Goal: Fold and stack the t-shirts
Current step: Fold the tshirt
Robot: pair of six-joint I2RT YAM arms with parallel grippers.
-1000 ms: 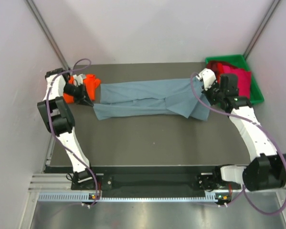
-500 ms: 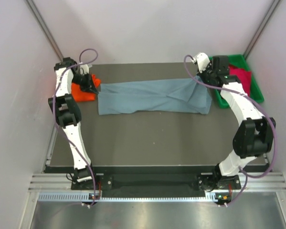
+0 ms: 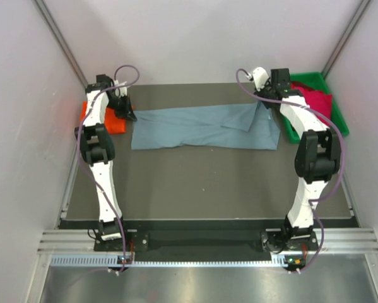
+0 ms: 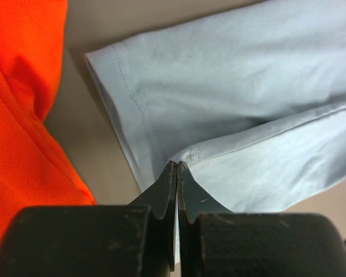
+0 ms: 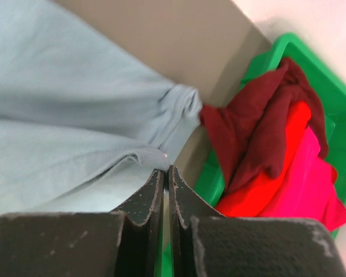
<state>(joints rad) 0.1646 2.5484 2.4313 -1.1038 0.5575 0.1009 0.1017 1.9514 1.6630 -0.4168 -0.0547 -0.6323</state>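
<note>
1. On the far half of the dark bench point(image 3: 207, 183): 1 slate blue-grey t-shirt point(image 3: 201, 126), stretched long from left to right, doubled over on itself, with a loose flap of cloth near its right end.
2. At the left end of that shirt: the left end effector point(image 4: 177, 167), jaws pressed together and clamped on a folded edge of the blue-grey cloth. Beyond the tips, in the left wrist view, a stitched bottom hem lying flat on the bench.
3. At the far right corner of the same shirt: the right end effector point(image 5: 166, 171), jaws likewise together, pinching a bunched fold of the blue-grey cloth.
4. At the bench's far left corner: 1 bright orange-red t-shirt point(image 4: 22, 144), lying just beside the blue-grey shirt's left end but apart from it, with a strip of bare bench between the 2.
5. At the far right corner: a green bin point(image 5: 264, 55) holding 3 crumpled pieces, namely a dark maroon shirt point(image 5: 259, 133), a red shirt point(image 5: 259, 190) and a magenta shirt point(image 5: 317, 184). Maroon cloth spilling over the bin's rim, just beside the blue-grey shirt's bunched corner.
6. Both arms extended far from their bases at the near edge, 1 at each end of the blue-grey shirt.
</note>
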